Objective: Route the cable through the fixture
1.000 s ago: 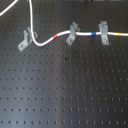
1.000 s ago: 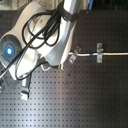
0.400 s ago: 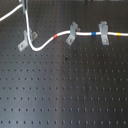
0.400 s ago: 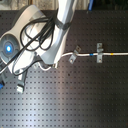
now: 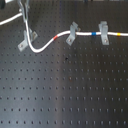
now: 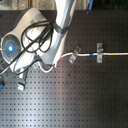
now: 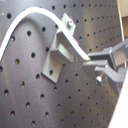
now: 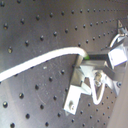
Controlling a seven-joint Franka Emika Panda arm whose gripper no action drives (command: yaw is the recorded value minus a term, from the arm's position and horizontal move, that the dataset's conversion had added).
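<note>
The white cable (image 5: 86, 34) comes in from the first exterior view's left, dips in a loop beside the slanted grey fixture (image 5: 27, 40), then rises past a red band. My gripper (image 5: 24, 26) hangs just above the fixture. It is shut on the cable. In the first wrist view the cable (image 7: 45, 14) arcs over the fixture (image 7: 56, 49) into my gripper (image 7: 92, 62). In the second wrist view the cable (image 8: 45, 59) meets my gripper (image 8: 92, 59) above the fixture (image 8: 79, 86). In the second exterior view the arm hides the gripper and the fixture.
A similar slanted clip (image 5: 71, 33) and a wider upright clip (image 5: 104, 33) hold the cable further to the first exterior view's right. Both clips (image 6: 74, 55) (image 6: 99, 53) also show in the second exterior view. The black perforated board (image 5: 65, 90) lies under everything. The arm's body (image 6: 30, 45) covers the second exterior view's left.
My gripper has come down toward the fixture with the cable. The cable's loop beside the fixture now hangs lower and deeper.
</note>
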